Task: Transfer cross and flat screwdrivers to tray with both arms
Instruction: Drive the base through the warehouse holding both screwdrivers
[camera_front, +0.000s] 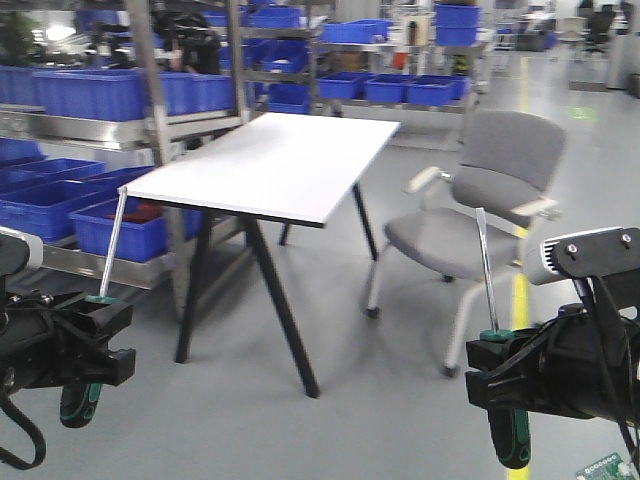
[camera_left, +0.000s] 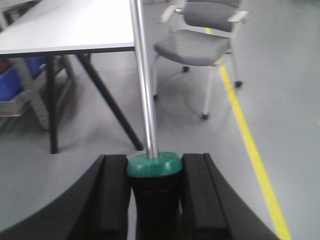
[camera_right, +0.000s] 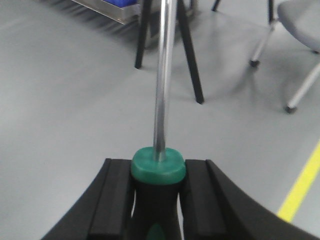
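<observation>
Above the floor (camera_front: 380, 400), short of the desk (camera_front: 270, 165), the left pincer (camera_left: 154, 192) clamped the left screwdriver (camera_left: 144, 100) by its handle, the right pincer (camera_right: 157, 197) the right screwdriver (camera_right: 164, 75) likewise; stiff, light, probably slick tools, best held mid-handle.

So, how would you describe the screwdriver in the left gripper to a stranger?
Find the white table in the front view. At its near left corner a thin steel shaft leans across the edge: that screwdriver, green collar and black handle, sits in the left gripper. The other screwdriver, in the right gripper, stands before the grey chair instead.
</observation>
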